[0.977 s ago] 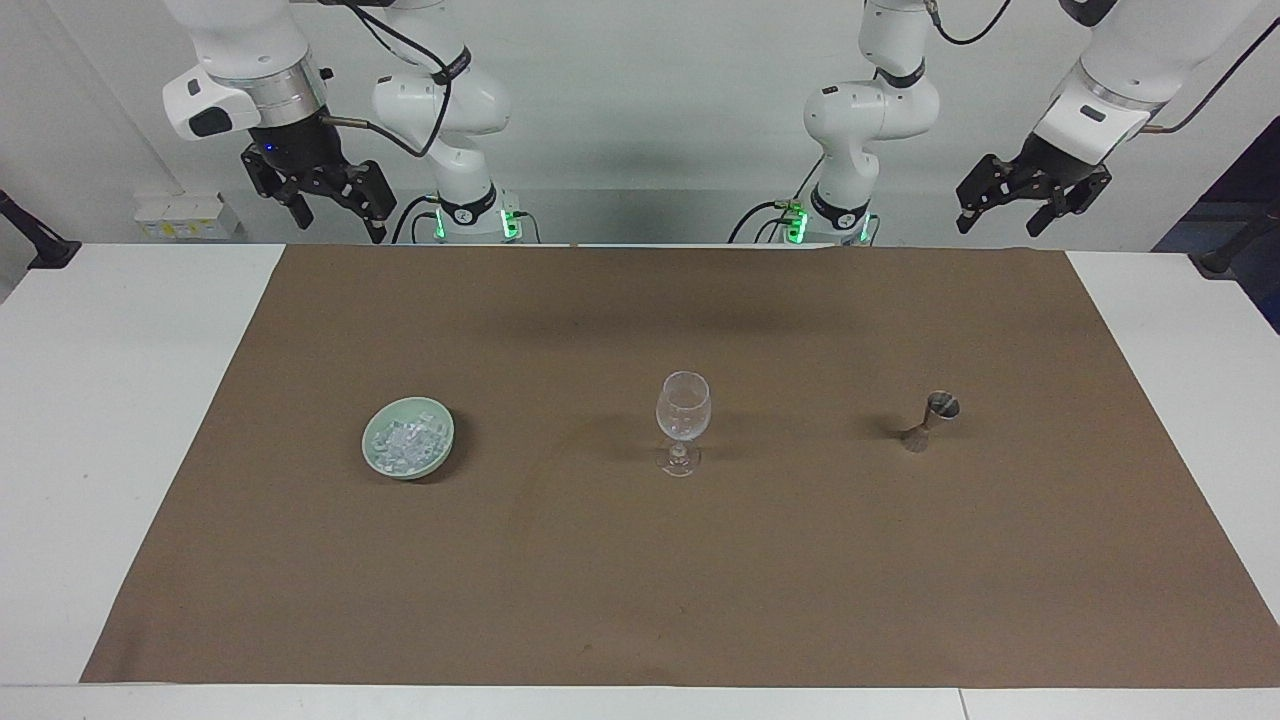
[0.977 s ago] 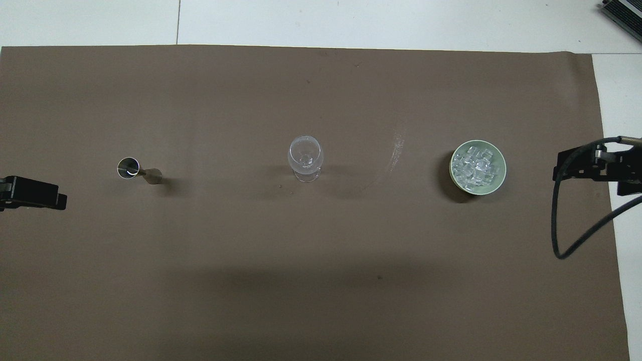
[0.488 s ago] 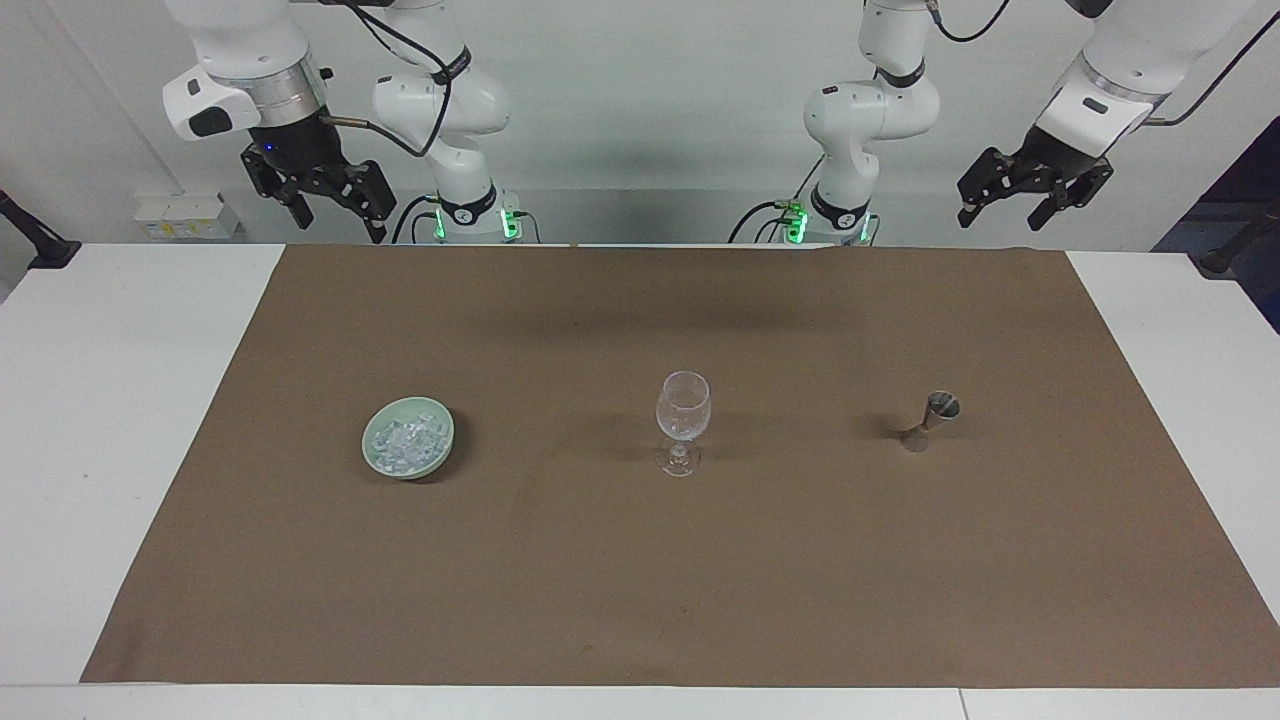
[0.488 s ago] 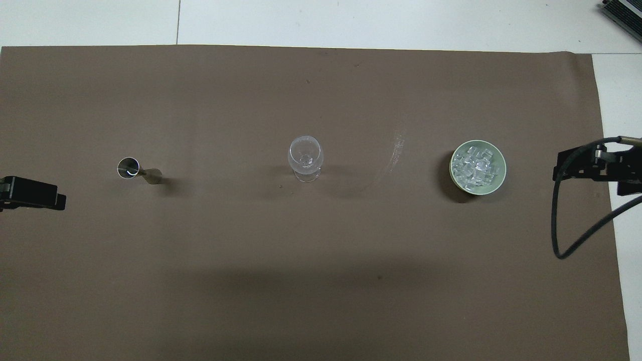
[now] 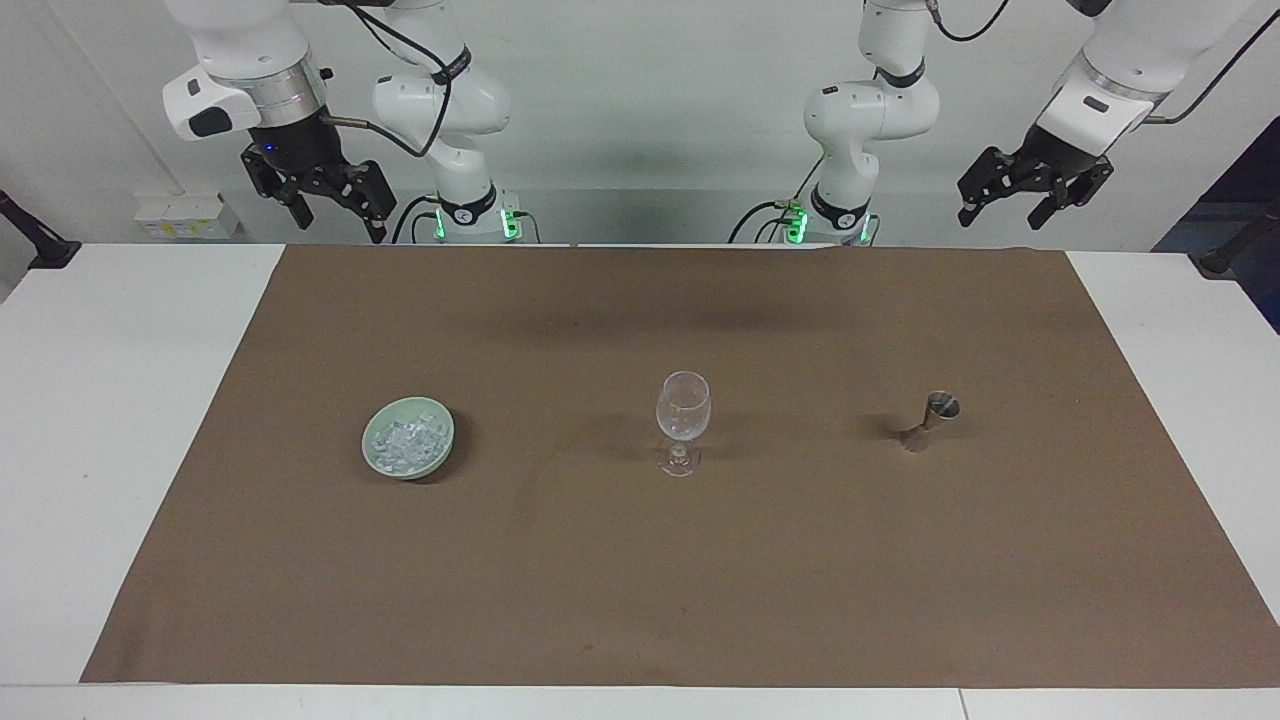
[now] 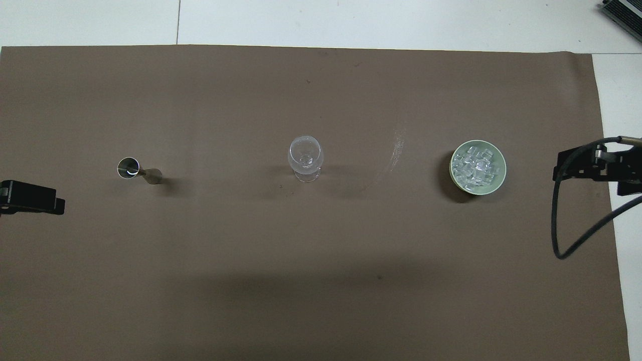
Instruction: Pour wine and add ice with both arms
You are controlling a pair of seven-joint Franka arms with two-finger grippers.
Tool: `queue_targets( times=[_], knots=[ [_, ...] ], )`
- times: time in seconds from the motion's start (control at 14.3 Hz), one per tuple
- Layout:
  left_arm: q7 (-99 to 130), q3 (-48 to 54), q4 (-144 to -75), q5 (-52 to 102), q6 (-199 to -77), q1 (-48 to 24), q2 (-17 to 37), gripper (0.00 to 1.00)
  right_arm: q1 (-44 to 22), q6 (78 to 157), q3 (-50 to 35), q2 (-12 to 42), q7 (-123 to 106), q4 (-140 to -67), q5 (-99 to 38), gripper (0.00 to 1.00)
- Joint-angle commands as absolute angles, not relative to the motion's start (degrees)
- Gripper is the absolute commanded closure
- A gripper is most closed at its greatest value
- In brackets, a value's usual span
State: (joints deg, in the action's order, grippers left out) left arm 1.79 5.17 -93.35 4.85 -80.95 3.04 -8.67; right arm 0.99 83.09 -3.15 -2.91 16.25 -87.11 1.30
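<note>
An empty clear wine glass (image 5: 683,408) (image 6: 305,155) stands upright mid-mat. Toward the right arm's end sits a pale green bowl (image 5: 446,428) (image 6: 503,170) heaped with ice (image 5: 403,442) (image 6: 475,168). A small metal jigger (image 5: 932,420) (image 6: 134,169) stands toward the left arm's end; I cannot tell what it holds, and no wine shows. My right gripper (image 5: 338,222) (image 6: 597,166) hangs open and empty, high over its end of the mat. My left gripper (image 5: 1000,215) (image 6: 31,196) hangs open and empty, high over the other end.
A brown mat (image 5: 640,580) covers most of the white table (image 5: 110,420). A black cable (image 6: 567,230) loops down from the right wrist. Both arm bases (image 5: 470,215) stand at the table's robot edge.
The left gripper has stayed almost still. The right gripper and the things on the mat have not moved.
</note>
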Motion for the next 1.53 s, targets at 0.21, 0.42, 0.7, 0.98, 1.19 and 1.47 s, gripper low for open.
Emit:
queue_targets(
  times=[0.21,0.42,0.7,0.98,1.19,1.47],
  knots=[
    [5.4,5.7,-95.7,4.7,-79.6,2.5,-10.9,0.0,1.8,82.2,-3.3,-2.8,15.0,-86.5,0.0,0.0],
    [13.7,6.1,-96.0,4.8,-80.2,2.3,-10.9,0.0,1.8,82.2,-3.3,-2.8,15.0,-86.5,0.0,0.0],
    [31.3,6.4,-96.9,6.8,-80.4,-1.2,-10.2,0.0,1.8,82.2,-3.3,-2.8,15.0,-86.5,0.0,0.0],
    [32.8,6.2,-98.2,8.4,-80.9,-0.4,-10.2,0.0,1.8,82.2,-3.3,-2.8,15.0,-86.5,0.0,0.0],
    [37.1,6.2,-98.8,8.6,-82.4,-0.4,-10.1,0.0,1.8,82.2,-3.3,-2.8,15.0,-86.5,0.0,0.0],
    [44.6,6.2,-98.3,8.7,-84.7,-0.4,-9.6,0.0,1.8,82.2,-3.3,-2.8,15.0,-86.5,0.0,0.0]
  ],
)
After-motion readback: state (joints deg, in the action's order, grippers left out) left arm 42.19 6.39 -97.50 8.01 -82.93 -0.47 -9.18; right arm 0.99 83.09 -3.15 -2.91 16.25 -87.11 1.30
